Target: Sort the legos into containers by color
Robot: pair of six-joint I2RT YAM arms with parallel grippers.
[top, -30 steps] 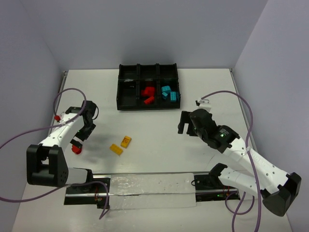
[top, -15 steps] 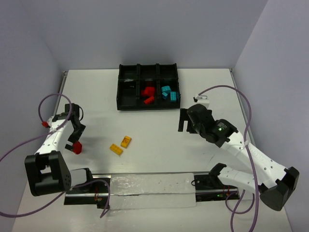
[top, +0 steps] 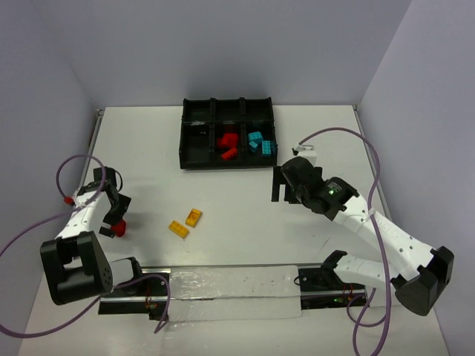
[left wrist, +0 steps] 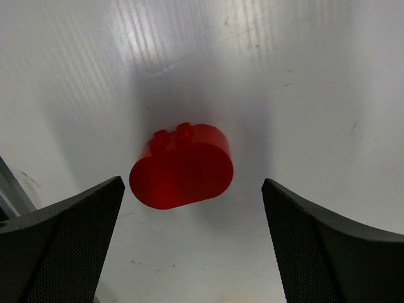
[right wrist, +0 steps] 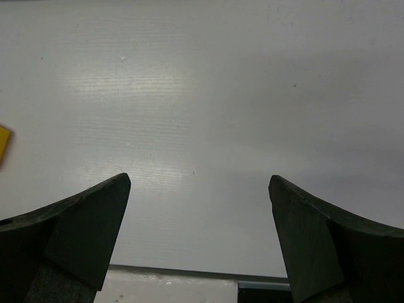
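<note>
A red lego (left wrist: 182, 165) with a rounded end lies on the white table, also seen in the top view (top: 116, 229). My left gripper (left wrist: 191, 184) (top: 112, 219) is open just above it, one finger to each side, touching nothing. Two yellow legos (top: 194, 217) (top: 177, 229) lie mid-table. The black divided tray (top: 182, 141) at the back holds red legos (top: 227, 142) in a front middle compartment and cyan legos (top: 260, 142) in the front right one. My right gripper (top: 283, 194) (right wrist: 199, 178) is open and empty over bare table, right of the yellow legos.
A yellow lego's edge (right wrist: 3, 153) shows at the left border of the right wrist view. A clear plastic strip (top: 234, 291) and the arm bases line the near edge. Cables loop beside both arms. Walls close in the table's sides.
My left arm has swung left and down while its gripper stays over the red lego, which has not moved. My right gripper has hardly moved.
</note>
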